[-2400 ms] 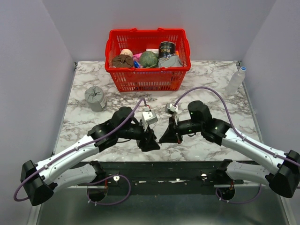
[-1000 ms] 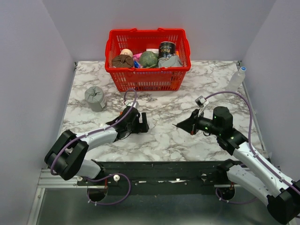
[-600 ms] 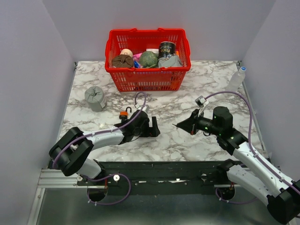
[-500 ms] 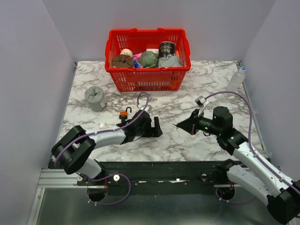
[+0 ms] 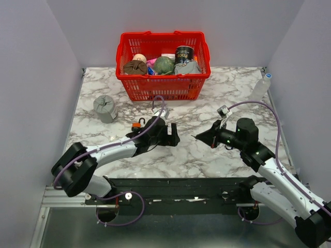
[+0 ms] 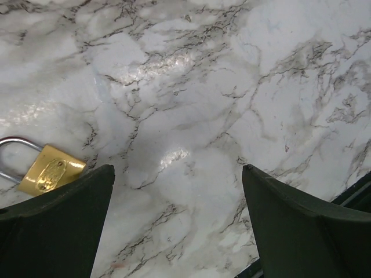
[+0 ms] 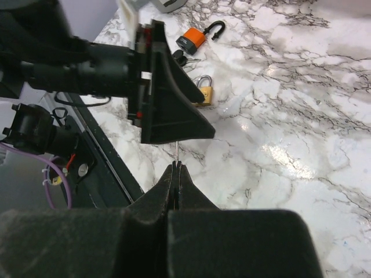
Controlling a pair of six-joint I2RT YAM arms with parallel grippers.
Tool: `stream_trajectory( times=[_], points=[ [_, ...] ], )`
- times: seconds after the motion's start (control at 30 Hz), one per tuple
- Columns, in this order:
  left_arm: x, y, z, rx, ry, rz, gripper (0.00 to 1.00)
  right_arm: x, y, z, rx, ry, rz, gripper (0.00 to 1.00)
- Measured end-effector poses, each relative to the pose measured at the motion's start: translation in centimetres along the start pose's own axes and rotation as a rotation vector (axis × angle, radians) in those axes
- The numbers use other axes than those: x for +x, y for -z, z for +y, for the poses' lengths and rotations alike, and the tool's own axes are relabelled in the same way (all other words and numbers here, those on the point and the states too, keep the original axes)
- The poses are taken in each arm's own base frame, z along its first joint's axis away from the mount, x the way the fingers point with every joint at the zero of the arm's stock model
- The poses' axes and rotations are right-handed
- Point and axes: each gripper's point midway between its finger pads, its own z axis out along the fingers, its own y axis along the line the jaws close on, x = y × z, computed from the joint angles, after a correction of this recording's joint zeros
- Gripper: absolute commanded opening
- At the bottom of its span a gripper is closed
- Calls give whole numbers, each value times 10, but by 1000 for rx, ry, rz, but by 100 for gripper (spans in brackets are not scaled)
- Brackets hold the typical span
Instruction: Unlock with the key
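We saw a white marble-patterned tabletop (image 5: 212, 85) veined in grey, glossy enough to throw back pale glare. Plain lilac-grey walls (image 5: 31, 77) closed it in on three sides, and a dark metal rail (image 5: 181, 188) ran along the bottom of the overhead view. A red plastic mesh basket (image 5: 163, 88) full of oddments sat at the top centre. A squat grey ridged cylinder (image 5: 105, 108) stood at the upper left of the surface, and a clear plastic bottle (image 5: 260, 89) was at its right edge. The left gripper (image 6: 178, 169) hung low over bare marble near the middle, its black fingers spread wide and holding nothing. In its own camera a small brass padlock (image 6: 51, 174) lay flat at the lower left, beside one finger. The right gripper (image 7: 176, 168), right of centre and apart from the other, had its fingers pressed tight together. At the upper middle of its camera view, an orange-and-black padlock (image 7: 193, 38) lay with its shackle swung open. The tiny black-headed key (image 7: 182, 57) lay on the marble just below it, between it and the brass padlock, in neither gripper.
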Motion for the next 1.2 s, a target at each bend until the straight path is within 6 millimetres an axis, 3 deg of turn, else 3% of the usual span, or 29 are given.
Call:
stream_trajectory(
  times=[0.1, 0.2, 0.47, 0.7, 1.03, 1.2],
  points=[
    [-17, 21, 1, -23, -10, -63, 99, 0, 0, -2, 9, -3, 0, 1],
    [-21, 32, 11, -83, 2, -83, 99, 1, -1, -3, 15, -5, 2, 1],
    [15, 34, 47, -241, 100, 6, 99, 2, -2, -4, 17, -6, 9, 1],
    [39, 18, 69, -323, 143, 78, 99, 2, 2, -2, 12, 3, -7, 1],
    [7, -19, 60, -325, 133, 47, 99, 9, 4, -5, 21, 1, -5, 1],
    [4, -25, 60, -337, 105, 57, 94, 10, 4, -6, 27, -1, -5, 1]
  ],
)
